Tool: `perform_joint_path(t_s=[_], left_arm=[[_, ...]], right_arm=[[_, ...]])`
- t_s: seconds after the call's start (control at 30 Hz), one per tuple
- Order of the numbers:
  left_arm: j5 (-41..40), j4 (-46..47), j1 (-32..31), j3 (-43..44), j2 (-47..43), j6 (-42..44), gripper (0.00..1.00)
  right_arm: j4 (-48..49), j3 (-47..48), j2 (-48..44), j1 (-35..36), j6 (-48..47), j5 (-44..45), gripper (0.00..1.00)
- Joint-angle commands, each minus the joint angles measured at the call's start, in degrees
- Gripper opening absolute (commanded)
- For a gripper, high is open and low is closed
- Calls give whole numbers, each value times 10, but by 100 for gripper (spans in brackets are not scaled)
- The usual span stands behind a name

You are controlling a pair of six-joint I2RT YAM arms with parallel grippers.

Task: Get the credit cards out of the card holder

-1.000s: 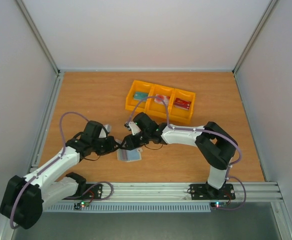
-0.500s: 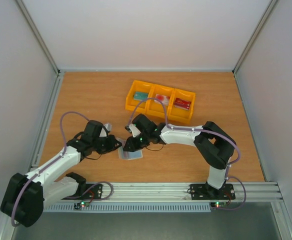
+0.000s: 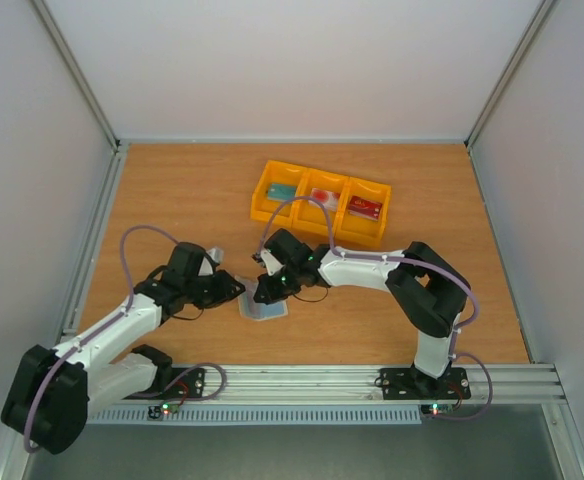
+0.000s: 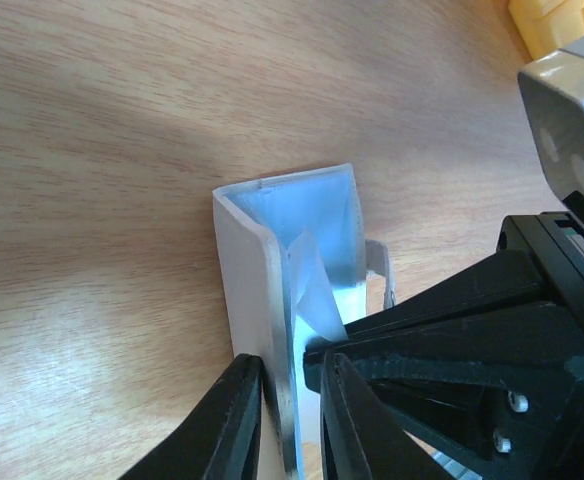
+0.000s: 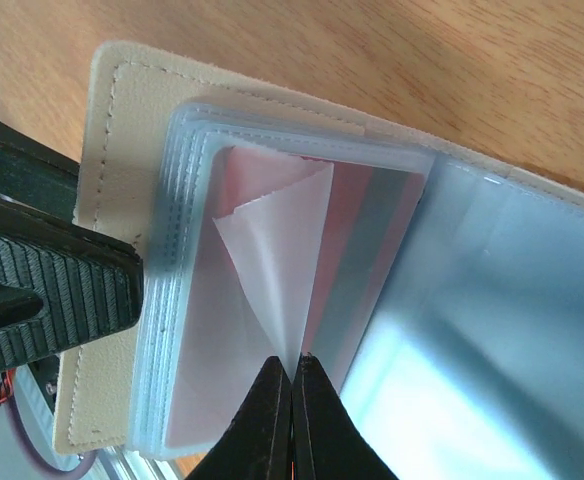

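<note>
Card holder (image 3: pixel 264 308), cream-beige folding pouch with grey-blue clear sleeves, open on wooden bench (image 3: pixel 172 200) between both arms.
Right pincer (image 5: pixel 292 368) shut tight, nipping tip of whitish translucent flap (image 5: pixel 277 260) over pinkish card (image 5: pixel 347 250) in sleeve. Left pincer (image 4: pixel 285 365) narrowly parted astride cream cover; cannot tell if it grips.
</note>
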Motion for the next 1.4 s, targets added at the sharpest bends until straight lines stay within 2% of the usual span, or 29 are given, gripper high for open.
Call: perform_joint_path(t_s=[0.0, 0.1, 0.23, 0.63, 0.83, 1.0, 1.07, 1.23, 1.37], left_arm=[[8, 37, 7, -17, -13, -2, 19], [10, 47, 9, -23, -13, -3, 16], [14, 47, 12, -23, -11, -3, 4], [16, 45, 16, -22, -7, -4, 0], [16, 55, 16, -29, -14, -1, 0], [30, 75, 20, -43, -25, 7, 0], [43, 85, 24, -49, -28, 11, 0], [70, 106, 27, -53, -38, 22, 0], [114, 140, 27, -45, -48, 30, 0]], right_arm=[[20, -15, -2, -12, 13, -12, 1], [52, -37, -3, -22, 29, -34, 1], [62, -52, -7, -27, 31, -42, 1], [86, -96, -22, -56, 45, -58, 2], [20, -113, -80, -70, 24, -12, 19], [-84, -109, -139, -75, -14, 62, 24], [-91, -120, -163, -82, -14, 65, 30], [-48, -144, -182, -89, -71, 9, 67], [7, -145, -182, -111, -102, -58, 86]])
